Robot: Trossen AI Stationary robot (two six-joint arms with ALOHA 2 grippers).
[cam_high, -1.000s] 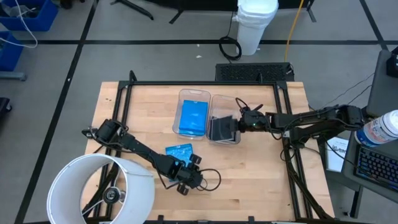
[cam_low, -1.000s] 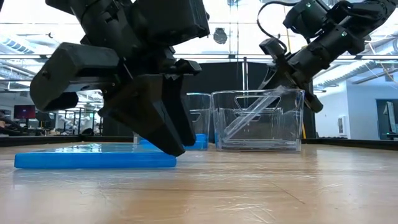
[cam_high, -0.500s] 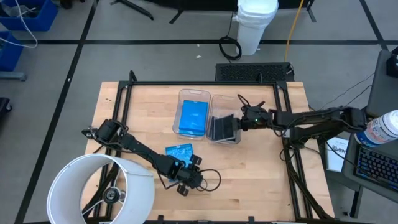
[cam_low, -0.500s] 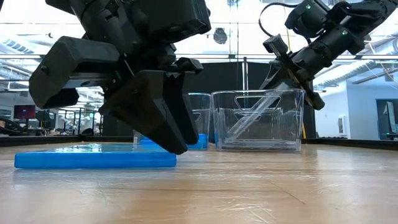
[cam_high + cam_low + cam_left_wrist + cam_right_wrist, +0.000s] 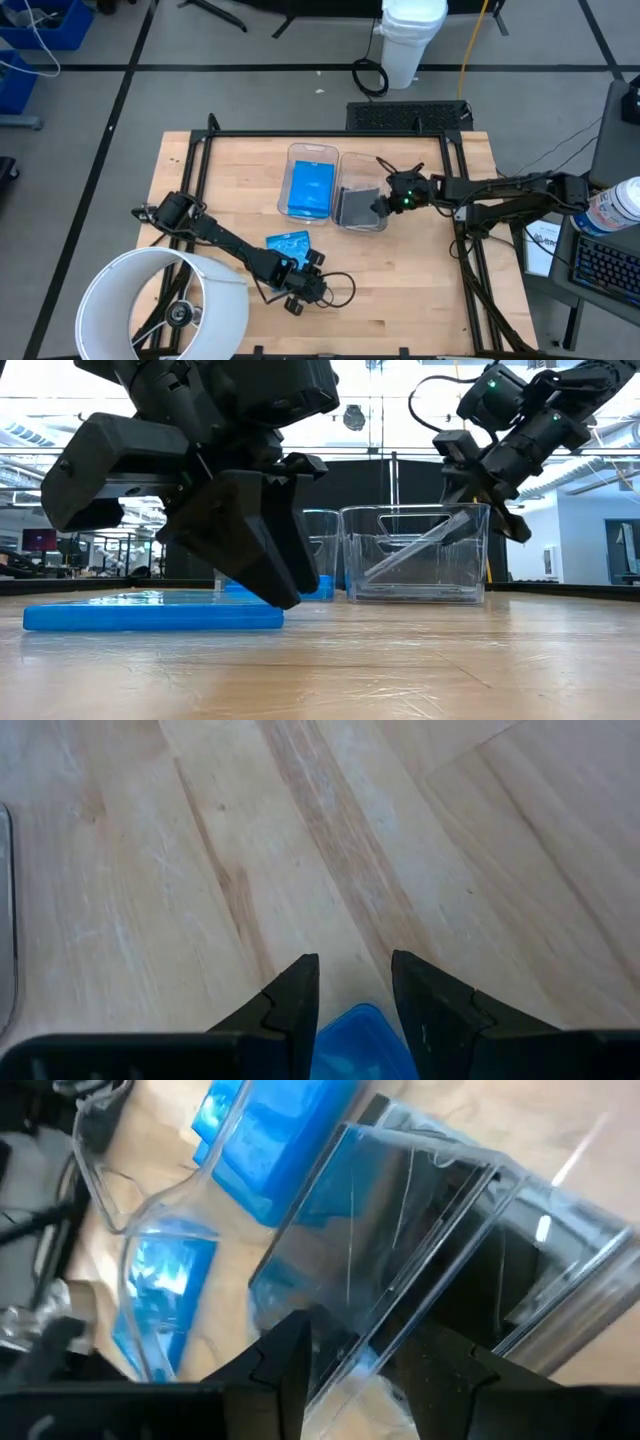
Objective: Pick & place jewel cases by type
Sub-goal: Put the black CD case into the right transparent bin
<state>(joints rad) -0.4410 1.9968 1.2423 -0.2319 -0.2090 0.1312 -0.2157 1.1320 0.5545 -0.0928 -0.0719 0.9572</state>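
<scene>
Jewel case beside left gripper; bins beyond.

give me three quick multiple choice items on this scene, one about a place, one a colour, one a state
1. Where is the loose blue case?
A. in a bin
B. flat on the table
C. on the floor

2. What colour are the cases in the left bin?
A. blue
B. red
C. grey

3. How does the dark case lie in the right bin?
A. flat
B. tilted
C. upright

Answers:
1 B, it lies on the wood by the left claw.
2 A, blue shows through the clear walls.
3 B, it slants down from the right claw.
</scene>
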